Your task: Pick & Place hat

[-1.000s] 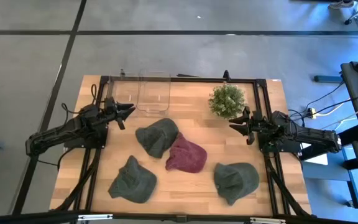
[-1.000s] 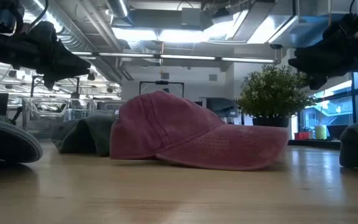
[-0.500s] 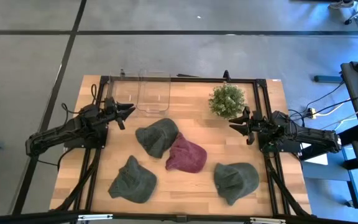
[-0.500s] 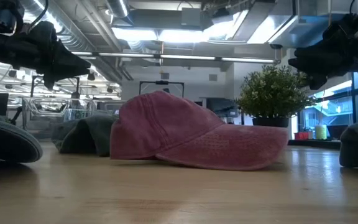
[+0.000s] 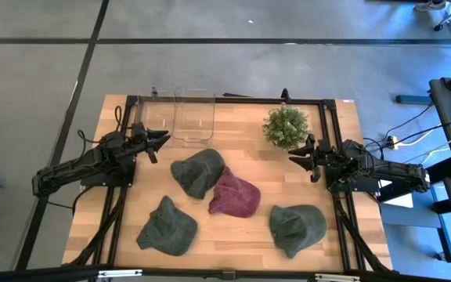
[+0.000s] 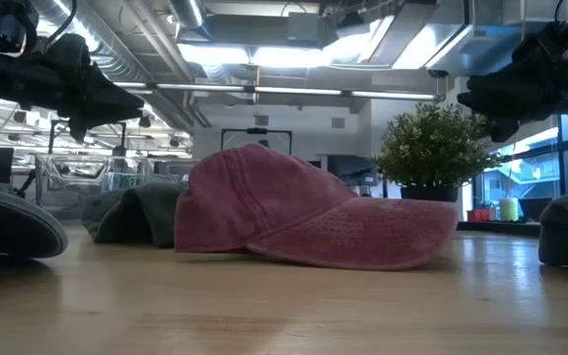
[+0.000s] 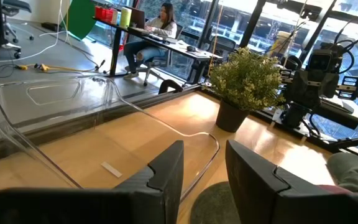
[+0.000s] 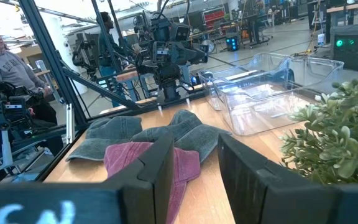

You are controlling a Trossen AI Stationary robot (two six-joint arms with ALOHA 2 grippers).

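A maroon cap lies crown up at the table's middle, its edge against a grey-green cap toward the far left. Two more grey-green caps rest near the near edge, one left, one right. The maroon cap fills the low view's centre. My left gripper hovers open above the table's left side, beside the clear bin; its fingers stand apart with nothing between. My right gripper hovers open at the right side, near the plant; its fingers are apart and empty.
A clear plastic bin sits at the far edge, left of centre. A small potted plant stands at the far right. A black frame borders the table. People sit beyond the table, seen in both wrist views.
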